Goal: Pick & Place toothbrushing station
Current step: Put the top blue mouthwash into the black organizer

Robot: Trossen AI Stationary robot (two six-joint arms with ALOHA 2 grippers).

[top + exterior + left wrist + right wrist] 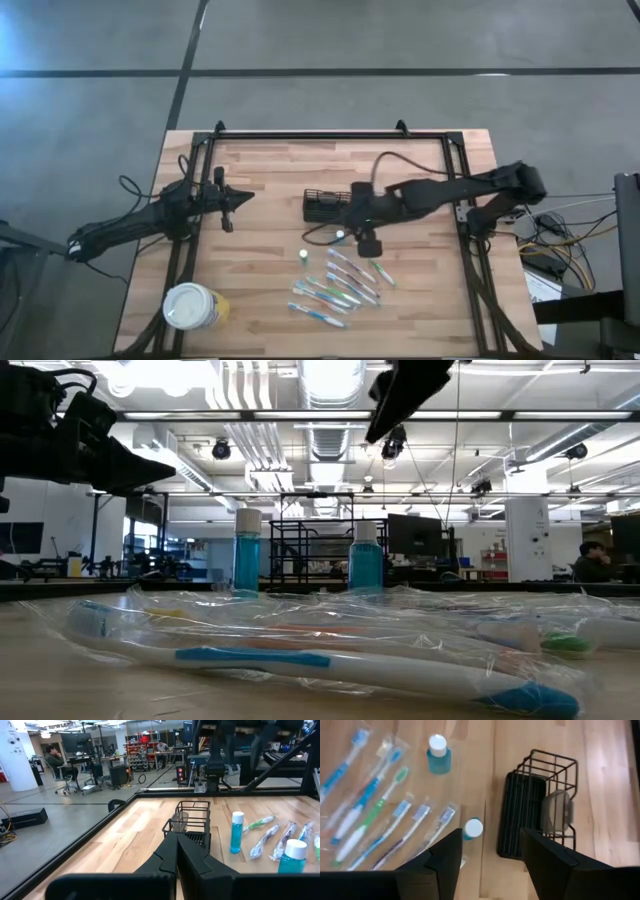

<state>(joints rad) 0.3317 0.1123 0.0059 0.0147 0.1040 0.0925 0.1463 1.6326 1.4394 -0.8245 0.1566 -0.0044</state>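
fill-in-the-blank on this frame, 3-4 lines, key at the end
1. The right gripper hangs above the small black wire-mesh basket with its jaws ____.
2. The left gripper waits away from the basket with its jaws ____.
3. The number of small blue bottles with white caps standing near the wrapped toothbrushes is ____.
4. The round white-lidded yellowish tub sits near the table's front edge on the ____ arm's side.

Missing words: open; shut; two; left

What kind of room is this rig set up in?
Likely an open robotics lab or workshop: exposed ceiling ducts, metal racks and monitors behind the wooden table, and a seated person at a workstation.
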